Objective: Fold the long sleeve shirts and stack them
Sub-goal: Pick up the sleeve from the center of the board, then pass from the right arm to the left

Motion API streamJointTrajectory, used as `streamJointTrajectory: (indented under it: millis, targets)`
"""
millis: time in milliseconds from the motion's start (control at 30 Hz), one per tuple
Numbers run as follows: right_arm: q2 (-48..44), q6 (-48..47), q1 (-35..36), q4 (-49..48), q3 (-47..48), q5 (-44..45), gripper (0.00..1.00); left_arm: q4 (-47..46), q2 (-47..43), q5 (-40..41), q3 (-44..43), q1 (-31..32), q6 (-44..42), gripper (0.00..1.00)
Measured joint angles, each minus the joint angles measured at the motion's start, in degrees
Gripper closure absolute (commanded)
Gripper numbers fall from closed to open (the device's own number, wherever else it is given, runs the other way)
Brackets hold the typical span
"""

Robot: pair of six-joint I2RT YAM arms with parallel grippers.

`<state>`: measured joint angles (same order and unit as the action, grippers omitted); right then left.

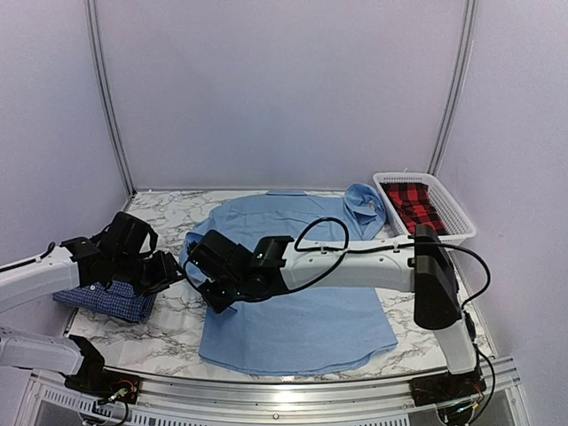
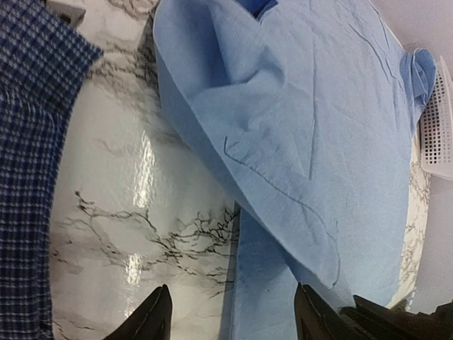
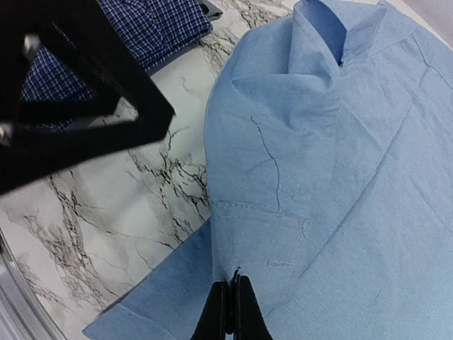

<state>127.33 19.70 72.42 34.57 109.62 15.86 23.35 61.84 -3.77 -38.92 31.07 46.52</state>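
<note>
Roughly mid-table, spread on the marble table (image 1: pixel 169 335): light blue shirt (image 1: pixel 302 319), mostly flat, hem at the near side, collar at the far side, a curled-up bit of its cloth at the far right just beside the white basket (image 1: pixel 463 229). Inside that basket, red-and-black checked cloth (image 1: pixel 410 206). Over at the left edge: dark blue check shirt (image 1: pixel 102 297), folded into a compact pile, apart from the light blue one with bare marble between.

Reaching in from the right to the shirt's left side, right gripper (image 3: pixel 230 308) — clamped fully closed, pinching a stitched band of the light blue cloth between the fingertips. Just beyond the pinch, cloth bunched into a raised fold, lifted off the flat body of the shirt. Near-left of the pinch, a lower layer of the same shirt lying flat on marble.

Between the check pile and the right gripper, left gripper (image 2: pixel 230 312) — spread wide, holding nothing, poised above the line where the light blue shirt's left edge meets marble. Seen from above as just beside the right gripper; touching or not, cannot tell. Check pile along the left side of the left wrist view, apart from the open fingers.
</note>
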Motion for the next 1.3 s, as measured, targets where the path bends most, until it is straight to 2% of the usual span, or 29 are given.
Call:
streamJointTrajectory:
  millis: [200, 333, 733, 900, 1067, 1100, 1133, 1200, 1300]
  targets:
    - [-0.2, 0.6, -0.2, 0.2, 1.2, -1.9, 1.00, -9.3, 0.0, -6.1, 7.8, 0.0, 11.5, 0.35]
    - [-0.2, 1.0, -0.2, 0.2, 1.2, -2.4, 1.00, -14.8, 0.0, -8.3, 9.9, 0.0, 17.3, 0.35]
    - [0.7, 1.4, 0.6, 0.3, 1.2, -2.5, 1.00, -21.4, -0.4, -9.3, 10.8, 0.0, 24.7, 0.39]
    - [1.1, 1.6, 0.9, 0.3, 1.2, -2.5, 1.00, -24.0, 3.4, -9.4, 10.8, 0.0, 25.7, 0.50]
    - [1.1, 1.7, 1.1, 0.2, 1.2, -2.3, 1.00, -26.4, 8.3, -9.9, 10.7, 0.6, 26.5, 0.77]
    - [1.1, 1.7, 1.1, 0.2, 1.2, -2.1, 0.97, -26.8, 9.2, -10.1, 10.6, 0.8, 26.6, 0.83]
    - [1.1, 1.7, 1.2, 0.2, 1.2, -1.8, 0.84, -27.0, 9.9, -10.3, 10.5, 1.0, 27.0, 0.89]
    - [1.1, 1.9, 1.4, 0.0, 1.1, -1.0, 0.64, -27.3, 11.3, -10.8, 10.0, 1.4, 26.9, 0.97]
    - [1.0, 1.8, 1.8, -2.1, -0.5, 1.1, 0.45, -27.8, 11.9, -11.3, 9.3, 1.6, 27.4, 1.00]
